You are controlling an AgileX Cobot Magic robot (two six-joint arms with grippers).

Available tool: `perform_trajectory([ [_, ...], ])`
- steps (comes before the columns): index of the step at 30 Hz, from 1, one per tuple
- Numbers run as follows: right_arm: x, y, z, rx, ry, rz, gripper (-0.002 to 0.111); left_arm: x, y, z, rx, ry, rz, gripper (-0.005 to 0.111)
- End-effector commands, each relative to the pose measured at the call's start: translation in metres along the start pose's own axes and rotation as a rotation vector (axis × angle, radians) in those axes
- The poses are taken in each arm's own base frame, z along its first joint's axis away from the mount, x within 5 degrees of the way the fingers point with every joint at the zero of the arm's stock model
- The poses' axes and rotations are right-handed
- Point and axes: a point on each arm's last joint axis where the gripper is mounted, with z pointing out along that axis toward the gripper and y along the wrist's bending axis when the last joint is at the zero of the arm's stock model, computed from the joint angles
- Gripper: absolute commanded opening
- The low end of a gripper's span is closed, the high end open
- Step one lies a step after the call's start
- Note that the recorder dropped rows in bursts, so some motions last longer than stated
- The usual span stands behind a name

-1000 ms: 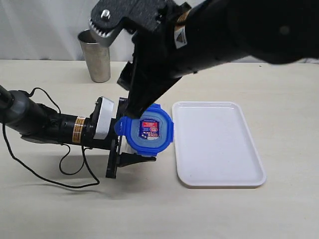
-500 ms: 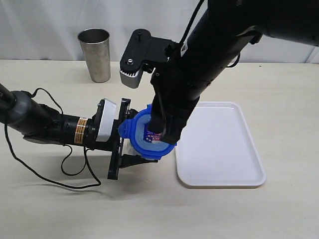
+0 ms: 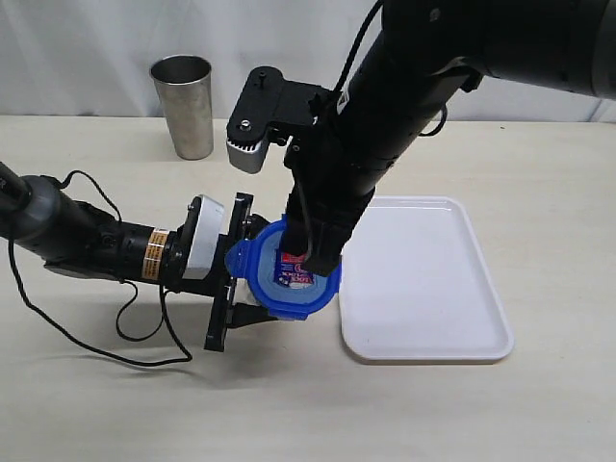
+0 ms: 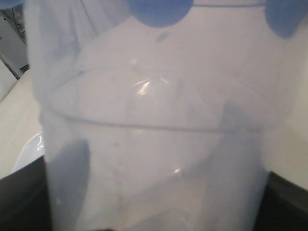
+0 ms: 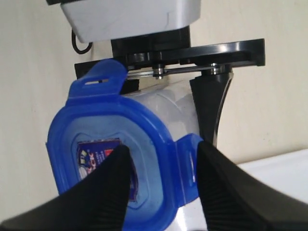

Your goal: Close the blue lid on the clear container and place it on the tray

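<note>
The right gripper [image 3: 313, 252] has been lowered within the last second onto the blue lid [image 3: 268, 289]. Its fingers [image 5: 103, 190] are set slightly apart and gripping nothing; one rests on the sticker. The lid is seated on the clear container [image 4: 154, 144], which is clamped by the left gripper [image 3: 231, 279] just beside the tray [image 3: 423, 337]. Pressing the lid shut is judged the step in hand, with placement outstanding.
</note>
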Motion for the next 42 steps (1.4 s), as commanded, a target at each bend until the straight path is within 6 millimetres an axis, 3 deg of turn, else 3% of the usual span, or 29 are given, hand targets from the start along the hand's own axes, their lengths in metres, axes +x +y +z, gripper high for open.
perform_trajectory([
  [1,0.01,0.002,0.026,-0.09,0.089,0.071,0.039,0.007,-0.002,0.001,0.001,0.066,-0.069,0.0],
  [10,0.013,0.003,0.049,-0.162,0.131,0.115,0.034,0.007,-0.002,0.001,0.0,0.066,-0.094,0.0],
  [20,0.015,0.0,0.061,-0.16,0.155,0.111,0.031,0.007,-0.002,0.001,0.0,0.066,-0.102,0.0],
  [26,0.004,-0.01,0.032,-0.017,0.081,0.137,0.031,0.007,-0.001,0.0,-0.014,0.067,-0.156,0.0],
  [33,-0.012,-0.014,-0.022,0.18,-0.155,0.208,0.032,0.008,0.004,0.0,-0.077,0.06,-0.339,0.0],
  [39,-0.019,-0.011,-0.063,0.261,-0.331,0.378,0.032,0.0,0.012,-0.006,-0.106,0.052,-0.401,0.0],
  [42,-0.018,-0.009,-0.067,0.239,-0.344,0.494,0.032,-0.01,0.021,-0.012,-0.125,0.048,-0.436,0.0],
])
